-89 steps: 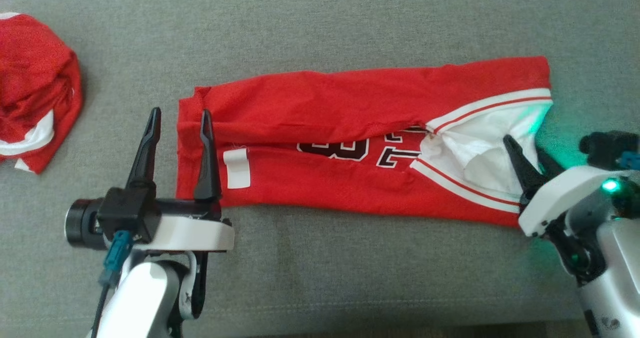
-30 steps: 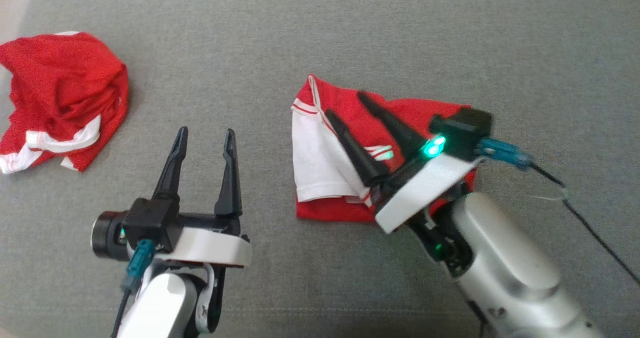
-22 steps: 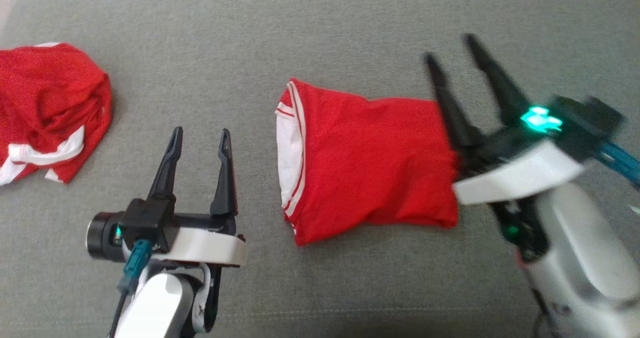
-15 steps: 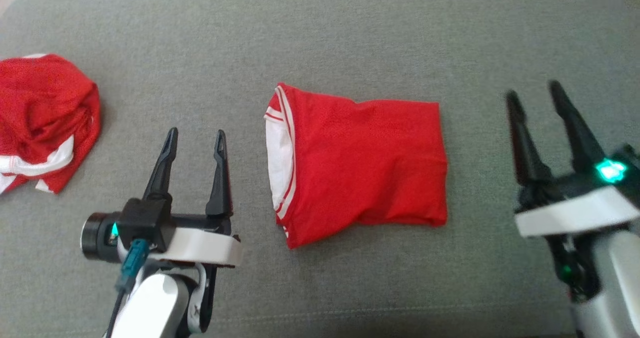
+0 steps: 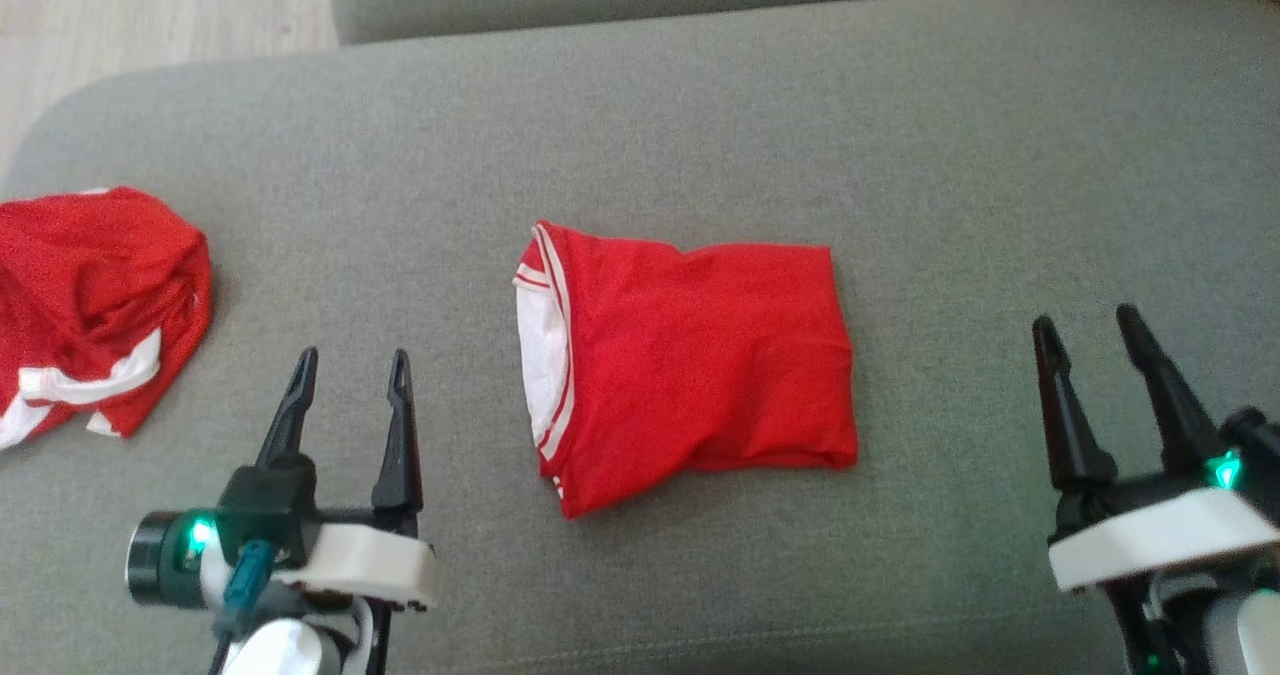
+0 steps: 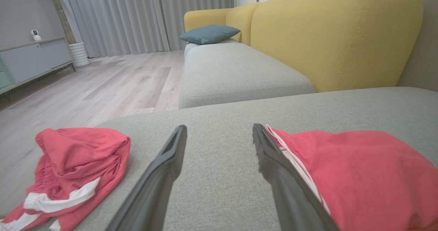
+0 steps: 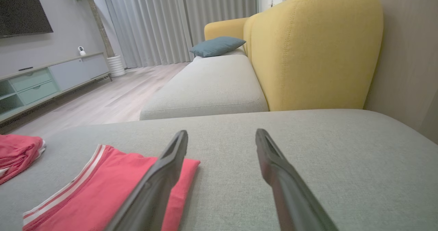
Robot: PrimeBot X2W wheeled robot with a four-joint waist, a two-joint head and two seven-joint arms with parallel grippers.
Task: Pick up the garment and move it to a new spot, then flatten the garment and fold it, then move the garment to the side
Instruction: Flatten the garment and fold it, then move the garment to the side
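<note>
One folded red mesh garment with white striped trim [image 5: 690, 370] lies flat near the middle of the broad grey fabric seat cushion [image 5: 700, 115]. Its white-lined opening faces the cushion's left end and its plain folded edge faces the right end. It rests free of both grippers.

The left gripper [image 5: 354, 355] is held low over the cushion's near edge, toward the left half. Its white wrist shell is level and its two long dark fingers point straight at the cushion's far edge. The jaws stand wide apart with only bare grey fabric between them; in the left wrist view the garment's striped edge shows just past the right-hand finger.

The right gripper [image 5: 1085, 317] is held over the near edge at the cushion's right end. Its fingers lean slightly toward the left end, spread wide and holding nothing, and a green light glows on its wrist.

A crumpled red garment with white bands [image 5: 95, 295] sits heaped at the cushion's left end by the rounded corner. Past the cushion's far edge are a yellow upholstered sofa back [image 6: 335, 36], a blue-grey pillow [image 6: 208, 33] and a pale wooden floor [image 5: 150, 15].
</note>
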